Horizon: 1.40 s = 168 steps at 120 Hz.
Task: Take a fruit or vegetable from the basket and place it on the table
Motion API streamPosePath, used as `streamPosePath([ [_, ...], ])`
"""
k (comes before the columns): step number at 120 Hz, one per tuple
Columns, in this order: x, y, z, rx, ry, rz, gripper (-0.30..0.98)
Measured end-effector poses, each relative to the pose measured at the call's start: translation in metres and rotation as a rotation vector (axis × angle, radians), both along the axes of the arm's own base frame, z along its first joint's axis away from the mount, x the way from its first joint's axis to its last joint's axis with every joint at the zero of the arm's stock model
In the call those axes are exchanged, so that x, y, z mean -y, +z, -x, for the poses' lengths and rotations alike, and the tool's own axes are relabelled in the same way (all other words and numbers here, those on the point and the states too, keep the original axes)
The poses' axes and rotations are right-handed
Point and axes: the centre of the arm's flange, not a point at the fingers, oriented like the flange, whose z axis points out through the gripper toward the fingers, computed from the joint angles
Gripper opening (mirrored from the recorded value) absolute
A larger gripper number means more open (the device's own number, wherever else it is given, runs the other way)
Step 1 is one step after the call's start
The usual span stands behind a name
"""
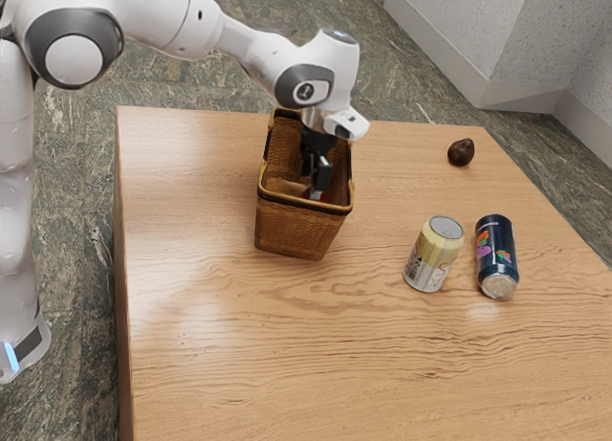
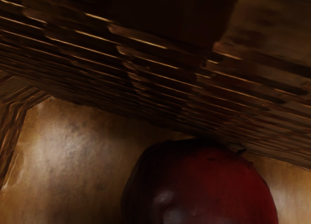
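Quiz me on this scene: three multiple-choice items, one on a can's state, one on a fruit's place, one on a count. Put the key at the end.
1. How does the dark blue metal can rest?
A) upright
B) on its side
C) crushed flat

2. Where is the glossy, dark red round fruit?
A) in the brown wicker basket
B) on the room's floor
C) beside the dark blue metal can

3. How many cans are on the pale wooden table?
A) none
B) one
C) two

Key:
1 B: its silver end faces the exterior camera, below its printed side.
2 A: the wrist view shows it within the woven walls.
3 C: the dark blue one and a yellow-and-white metal can.
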Motion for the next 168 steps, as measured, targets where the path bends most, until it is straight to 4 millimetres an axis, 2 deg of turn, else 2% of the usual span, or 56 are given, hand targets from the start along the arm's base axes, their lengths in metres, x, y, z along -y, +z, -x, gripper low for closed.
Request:
streamPosePath([
  [33, 0.001, -0.019, -0.008, -0.006, 0.0, 0.006, 0.65],
  [49, 0.0, -0.031, -0.009, -0.027, -0.002, 0.006, 0.41],
  [57, -0.003, -0.029, -0.01, -0.031, -0.003, -0.001, 0.32],
  [63, -0.006, -0.014, -0.015, -0.029, -0.011, -0.02, 0.3],
  [70, -0.008, 0.012, -0.02, -0.027, -0.027, -0.048, 0.25],
  [80, -0.008, 0.038, -0.021, -0.046, -0.04, -0.068, 0.31],
  [103, -0.002, 0.102, -0.013, -0.148, -0.044, -0.059, 0.26],
  [109, 0.01, 0.125, -0.009, -0.172, -0.055, -0.051, 0.26],
  [122, 0.058, 0.198, -0.009, -0.125, -0.124, -0.06, 0.27],
  [128, 0.071, 0.216, -0.008, -0.099, -0.141, -0.063, 0.27],
  [133, 0.071, 0.224, -0.01, -0.067, -0.138, -0.068, 0.27],
  [139, 0.062, 0.221, -0.02, -0.024, -0.124, -0.08, 0.27],
  [145, 0.057, 0.211, -0.038, 0.033, -0.116, -0.093, 0.27],
  [158, 0.05, 0.153, -0.103, 0.191, -0.119, -0.107, 0.27],
  [168, 0.031, 0.126, -0.136, 0.343, -0.107, -0.066, 0.27],
])
